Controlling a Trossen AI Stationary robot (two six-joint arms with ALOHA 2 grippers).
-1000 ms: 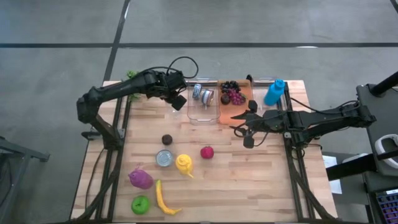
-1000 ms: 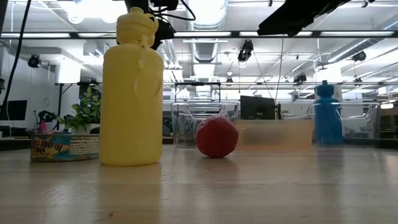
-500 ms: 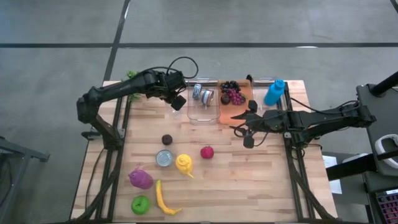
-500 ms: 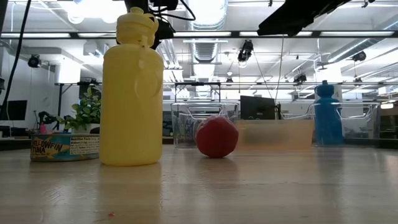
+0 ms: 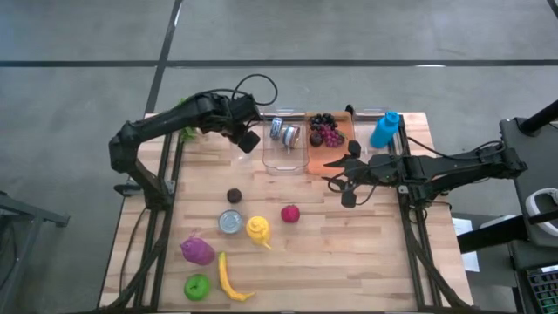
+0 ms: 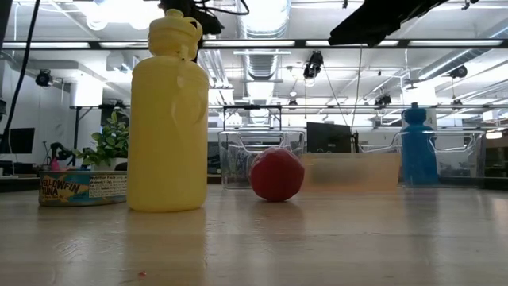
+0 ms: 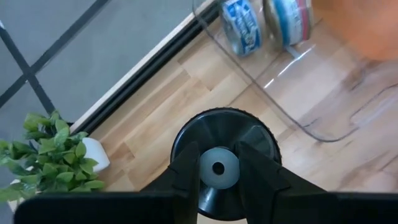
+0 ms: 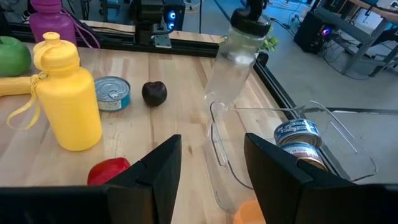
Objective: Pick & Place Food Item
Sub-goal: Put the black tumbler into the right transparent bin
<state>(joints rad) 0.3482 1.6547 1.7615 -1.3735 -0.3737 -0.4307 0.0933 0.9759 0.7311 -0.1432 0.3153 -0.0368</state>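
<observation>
Your left gripper (image 5: pixel 247 138) is at the far left part of the wooden table (image 5: pixel 375 253), just beside the clear bin (image 5: pixel 285 155). Its fingers (image 7: pixel 186 171) are closed on a clear bottle with a black cap (image 7: pixel 221 165), which it holds up in the air; in the right wrist view you see this bottle (image 8: pixel 236 59) hanging tilted above the edge of the bin. Inside the bin lie two cans (image 5: pixel 284 131), close to the bottle. A small potted plant (image 7: pixel 53 152) stands behind the table edge, on the other side of the held bottle.

Your right gripper (image 5: pixel 349 183) waits above the table to the right of the bin, near the orange tray (image 5: pixel 342 148). Its fingers (image 8: pixel 158 171) stand apart and nothing is between them. On the tray lie dark grapes (image 5: pixel 328 133), and a blue bottle (image 5: pixel 384 129) stands just beside it.

In the middle of the table you have a dark plum (image 5: pixel 234 195), a tuna can (image 5: pixel 230 221), a yellow bottle (image 5: pixel 258 230) and a red fruit (image 5: pixel 290 213), all near to each other. Nearer to the front edge lie a purple bottle (image 5: pixel 198 251), a banana (image 5: pixel 228 279) and a green apple (image 5: pixel 197 286). These are well apart from both grippers.
</observation>
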